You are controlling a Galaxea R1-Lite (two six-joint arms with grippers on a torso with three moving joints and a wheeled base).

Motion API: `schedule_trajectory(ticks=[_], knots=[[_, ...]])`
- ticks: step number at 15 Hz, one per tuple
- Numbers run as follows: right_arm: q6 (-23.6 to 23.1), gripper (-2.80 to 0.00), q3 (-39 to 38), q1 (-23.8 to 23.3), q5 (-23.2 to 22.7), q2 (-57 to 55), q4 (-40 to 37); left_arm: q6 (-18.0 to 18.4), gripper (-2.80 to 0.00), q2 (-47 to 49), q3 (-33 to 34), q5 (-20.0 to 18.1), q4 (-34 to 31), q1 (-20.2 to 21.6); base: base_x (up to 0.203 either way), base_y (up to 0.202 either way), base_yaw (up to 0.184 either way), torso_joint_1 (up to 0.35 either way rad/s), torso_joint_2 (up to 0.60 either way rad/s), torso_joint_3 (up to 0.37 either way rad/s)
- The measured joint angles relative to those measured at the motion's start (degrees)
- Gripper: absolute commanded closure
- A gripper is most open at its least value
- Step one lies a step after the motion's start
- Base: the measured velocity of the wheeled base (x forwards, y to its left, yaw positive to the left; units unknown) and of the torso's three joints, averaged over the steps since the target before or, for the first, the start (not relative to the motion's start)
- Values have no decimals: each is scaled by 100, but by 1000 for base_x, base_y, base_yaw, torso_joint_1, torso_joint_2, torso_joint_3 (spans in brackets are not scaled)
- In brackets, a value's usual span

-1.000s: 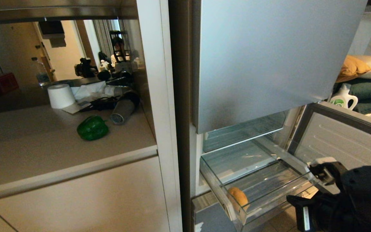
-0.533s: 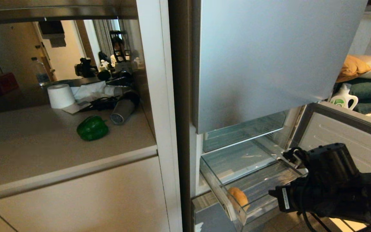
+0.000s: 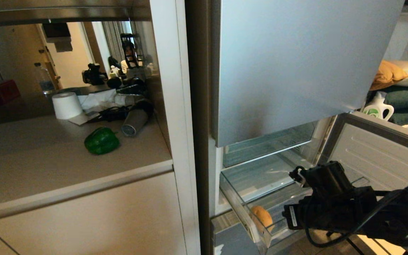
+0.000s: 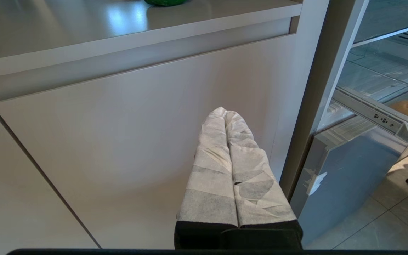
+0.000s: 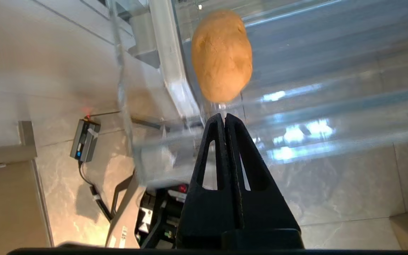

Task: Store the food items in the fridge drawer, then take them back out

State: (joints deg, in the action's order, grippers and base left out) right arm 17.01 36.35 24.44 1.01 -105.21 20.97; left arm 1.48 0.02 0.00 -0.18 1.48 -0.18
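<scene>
A tan potato [image 3: 261, 216] lies in the front left corner of the clear fridge drawer [image 3: 237, 207], which stands pulled out. The green bell pepper [image 3: 102, 140] rests on the beige counter [image 3: 48, 166] to the left of the fridge. My right arm [image 3: 331, 207] reaches over the drawer's right side. Its black gripper [image 5: 224, 118] is shut and empty, with the tips just short of the potato [image 5: 221, 55]. My left gripper [image 4: 224, 113], wrapped in white tape, is shut and empty in front of the cabinet door below the counter.
A paper roll [image 3: 66, 105], a hair dryer [image 3: 135, 122] and cables sit behind the pepper. The grey upper fridge door [image 3: 289, 63] hangs over the drawer, and the lower door [image 3: 377, 156] stands open on the right. A detergent bottle [image 3: 377, 106] is beyond it.
My right arm has swung left from the drawer's front right corner to over the drawer, closer to the potato. Its gripper stays shut. The pepper and the potato have not moved.
</scene>
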Motion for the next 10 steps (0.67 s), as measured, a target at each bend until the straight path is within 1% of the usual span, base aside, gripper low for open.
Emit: schedule_trajectory(ticks=[4, 7, 10], knots=[[-45, 0, 43, 17, -24, -630, 888, 1, 0, 0, 0, 2, 0, 0, 0, 0, 0, 0, 0, 0], [-13, 0, 183, 46, -18, -972, 967, 0, 0, 0, 0, 2, 0, 0, 0, 0, 0, 0, 0, 0], [172, 0, 358, 63, -30, -1201, 943, 1, 0, 0, 0, 0, 0, 0, 0, 0, 0, 0, 0, 0]])
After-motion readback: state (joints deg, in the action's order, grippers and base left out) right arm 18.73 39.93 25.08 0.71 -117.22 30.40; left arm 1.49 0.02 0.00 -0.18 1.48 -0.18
